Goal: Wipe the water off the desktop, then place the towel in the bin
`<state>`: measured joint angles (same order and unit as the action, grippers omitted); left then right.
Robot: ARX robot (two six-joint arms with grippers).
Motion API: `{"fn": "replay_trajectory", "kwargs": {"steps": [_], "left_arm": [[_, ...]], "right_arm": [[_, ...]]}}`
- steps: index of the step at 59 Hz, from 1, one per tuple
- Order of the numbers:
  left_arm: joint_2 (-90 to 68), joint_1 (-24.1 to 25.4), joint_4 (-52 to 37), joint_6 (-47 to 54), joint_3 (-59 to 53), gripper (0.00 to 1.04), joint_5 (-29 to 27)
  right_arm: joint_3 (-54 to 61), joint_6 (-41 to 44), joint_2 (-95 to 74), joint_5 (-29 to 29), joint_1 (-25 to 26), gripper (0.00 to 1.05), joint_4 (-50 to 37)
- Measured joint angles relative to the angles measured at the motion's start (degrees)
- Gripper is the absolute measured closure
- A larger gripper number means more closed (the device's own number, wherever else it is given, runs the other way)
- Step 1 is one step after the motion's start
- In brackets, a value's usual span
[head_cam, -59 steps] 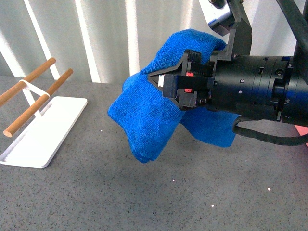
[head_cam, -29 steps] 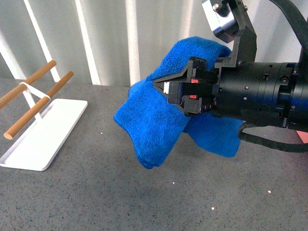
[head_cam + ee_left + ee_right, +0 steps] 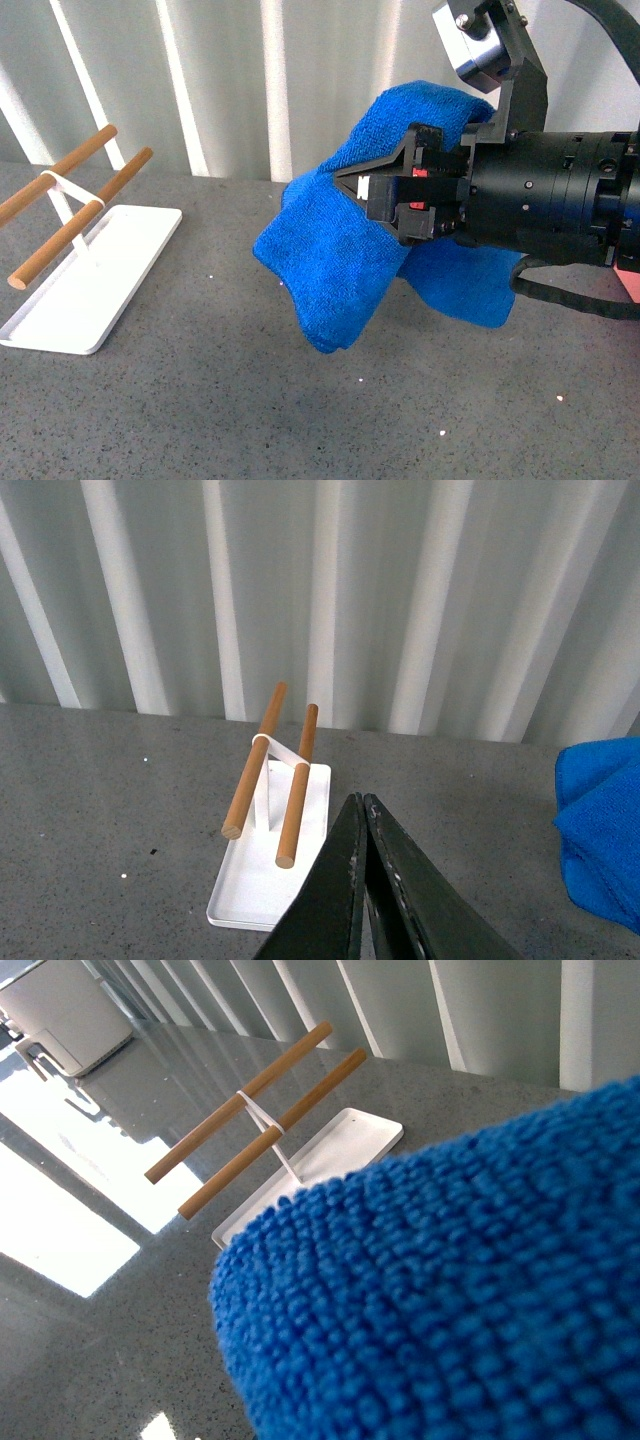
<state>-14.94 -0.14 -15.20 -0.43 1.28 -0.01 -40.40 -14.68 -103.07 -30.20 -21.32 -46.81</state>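
Above the desktop (image 3: 200,400), the right gripper (image 3: 352,180) holds the towel (image 3: 320,270) clear of the surface, probably so it can be carried to the bin (image 3: 631,285), a pink sliver at the far right edge. Its jaws are pinched nearly together on a fold, and the rest hangs loose. The left gripper (image 3: 361,802) hovers near the white tray (image 3: 238,895), jaws closed and empty.

front: even soft light, faint shadow under towel (image 3: 330,270) on desktop (image 3: 200,400)
L wrist: bright, even, pale wall (image 3: 400,600) sharp
R wrist: blown-out glare patches on desktop, bg a bit soft
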Motion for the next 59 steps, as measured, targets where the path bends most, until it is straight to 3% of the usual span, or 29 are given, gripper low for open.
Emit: {"fn": "replay_trajectory", "kwargs": {"steps": [20,28,47,59], "left_arm": [[4.9,0.0,4.9,0.0,0.0,1.01,0.0],[13.2,0.0,14.7,0.0,0.0,1.01,0.0],[14.7,0.0,15.2,0.0,0.0,1.01,0.0],[14.7,0.0,15.2,0.0,0.0,0.68,0.0]], "right_arm": [[0.0,0.1,0.9,0.2,0.3,1.00,2.0],[0.0,0.1,1.1,0.3,0.6,1.00,3.6],[-0.1,1.4,1.2,2.5,1.4,1.00,8.0],[-3.1,1.3,-1.4,4.8,1.8,1.00,20.2]]}}
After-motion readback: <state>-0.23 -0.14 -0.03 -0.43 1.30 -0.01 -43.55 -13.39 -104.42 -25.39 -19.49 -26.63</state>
